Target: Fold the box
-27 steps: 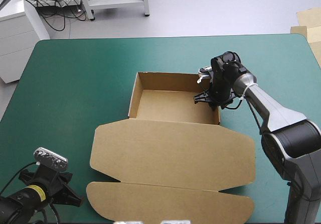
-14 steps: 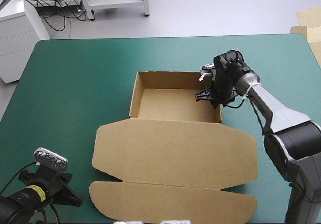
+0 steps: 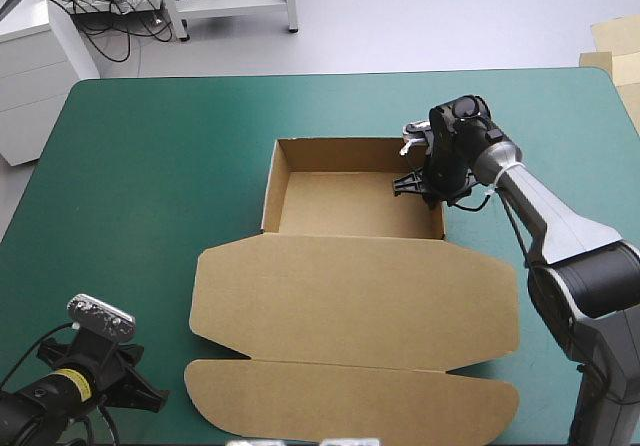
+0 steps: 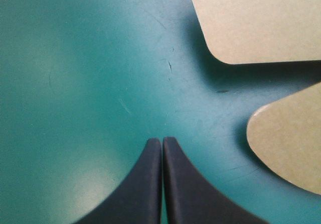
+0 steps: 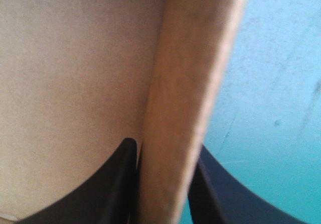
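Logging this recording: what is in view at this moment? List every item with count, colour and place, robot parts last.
box: one, brown, mid-table; open tray with raised walls on the far side, lid lying flat toward the near edge.
table cover: one, teal-green, under everything.
spare board: a pale edge, count unclear, beyond the table's far right corner.
left tool: one, black, shut on nothing, over bare cover by the near left corner, beside the lid's rounded flap corners.
right tool: one, black, shut on the box's right wall, one finger inside the tray and one outside.
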Controlling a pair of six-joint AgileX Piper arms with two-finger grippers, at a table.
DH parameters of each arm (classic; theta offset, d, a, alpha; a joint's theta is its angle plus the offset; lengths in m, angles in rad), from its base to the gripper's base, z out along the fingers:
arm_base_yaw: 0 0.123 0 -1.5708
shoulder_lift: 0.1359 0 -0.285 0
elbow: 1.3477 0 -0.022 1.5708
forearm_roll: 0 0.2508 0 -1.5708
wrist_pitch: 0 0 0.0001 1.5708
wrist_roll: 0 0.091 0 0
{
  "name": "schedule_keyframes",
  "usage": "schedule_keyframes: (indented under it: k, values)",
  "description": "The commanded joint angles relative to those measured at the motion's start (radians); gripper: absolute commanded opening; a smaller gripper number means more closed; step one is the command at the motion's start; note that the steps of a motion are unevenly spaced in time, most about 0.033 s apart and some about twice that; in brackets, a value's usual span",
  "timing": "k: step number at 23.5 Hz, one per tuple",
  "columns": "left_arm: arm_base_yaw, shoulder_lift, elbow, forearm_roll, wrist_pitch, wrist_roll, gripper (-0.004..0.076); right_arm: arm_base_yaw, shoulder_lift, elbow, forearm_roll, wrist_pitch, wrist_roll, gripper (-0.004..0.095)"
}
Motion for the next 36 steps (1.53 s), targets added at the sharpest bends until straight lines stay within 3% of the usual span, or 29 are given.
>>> schedule_keyframes:
  k: [1, 4, 7, 19, 21, 31, 32, 35, 36]
  values:
    - [-0.005, 0.005, -0.025, -0.002, -0.040, -0.001, -0.0010, -0.011, -0.062, -0.032, -0.061, 0.023, 0.025, 0.0276]
    - [-0.005, 0.005, -0.025, -0.002, -0.040, -0.001, -0.0010, -0.011, -0.062, -0.032, -0.061, 0.023, 0.030, 0.0448]
    - [-0.005, 0.005, -0.025, -0.002, -0.040, -0.003, -0.0010, -0.011, -0.064, -0.032, -0.061, 0.023, 0.023, 0.0513]
    - [-0.005, 0.005, -0.025, -0.004, -0.040, -0.003, -0.0010, -0.011, -0.178, -0.032, -0.016, 0.023, 0.023, 0.0508]
    - [-0.005, 0.005, -0.025, -0.004, -0.040, -0.003, -0.0010, -0.011, -0.172, -0.030, 0.042, 0.023, 0.035, 0.0508]
    - [-0.005, 0.005, -0.025, -0.004, -0.038, 0.018, -0.0010, -0.011, -0.074, -0.028, 0.067, 0.021, 0.058, 0.0504]
    - [-0.005, 0.005, -0.025, -0.003, -0.038, 0.025, -0.0010, -0.011, -0.074, -0.028, 0.063, 0.019, 0.058, 0.0422]
    - [-0.005, 0.005, -0.025, -0.003, -0.038, 0.027, -0.0010, -0.011, -0.074, -0.028, 0.031, 0.023, 0.063, 0.0053]
    - [-0.005, 0.005, -0.025, -0.003, -0.038, 0.027, -0.0010, -0.011, -0.074, -0.028, 0.024, 0.023, 0.066, -0.0017]
